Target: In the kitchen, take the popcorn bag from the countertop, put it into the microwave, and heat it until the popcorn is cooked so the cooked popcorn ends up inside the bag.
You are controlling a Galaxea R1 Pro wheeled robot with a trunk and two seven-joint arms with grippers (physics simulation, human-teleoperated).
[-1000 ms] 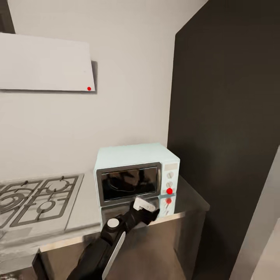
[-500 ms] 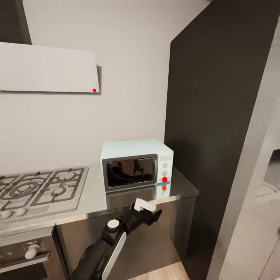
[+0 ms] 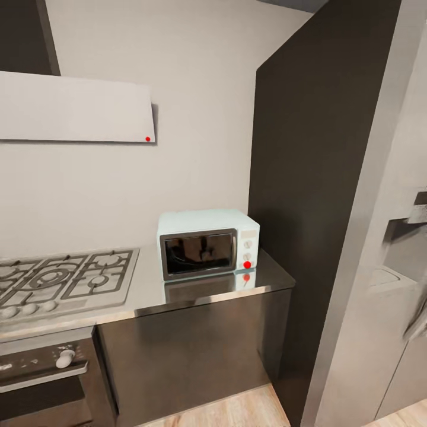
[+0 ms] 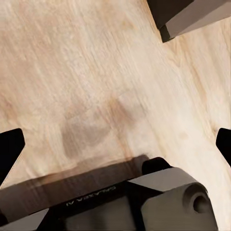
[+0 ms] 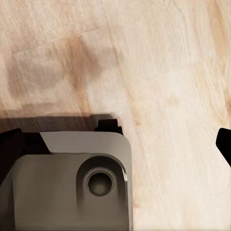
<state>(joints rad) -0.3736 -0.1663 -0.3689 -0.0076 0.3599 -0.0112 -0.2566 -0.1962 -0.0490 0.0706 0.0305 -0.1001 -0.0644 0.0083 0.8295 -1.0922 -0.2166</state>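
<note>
The pale blue microwave (image 3: 207, 242) stands on the grey metal countertop (image 3: 270, 277) against a tall dark cabinet. Its dark glass door is closed, and a red dot (image 3: 247, 264) marks the lowest knob on its white panel. The glass reflects too much to tell what is inside. The popcorn bag and the popcorn are out of view. My left gripper (image 4: 116, 145) is open and points down at the light wood floor (image 4: 96, 72), above part of my own base. My right gripper (image 5: 116, 144) is open too, over the same floor.
A steel gas hob (image 3: 59, 281) lies left of the microwave, under a flat white hood (image 3: 77, 107). A black-fronted oven (image 3: 47, 373) sits below the hob. The tall dark cabinet (image 3: 308, 178) and a grey fridge-like unit (image 3: 379, 267) close off the right side.
The camera has pulled back from the counter, so the microwave looks smaller and farther. My left arm, raised in front of the microwave before, has dropped out of the head view.
</note>
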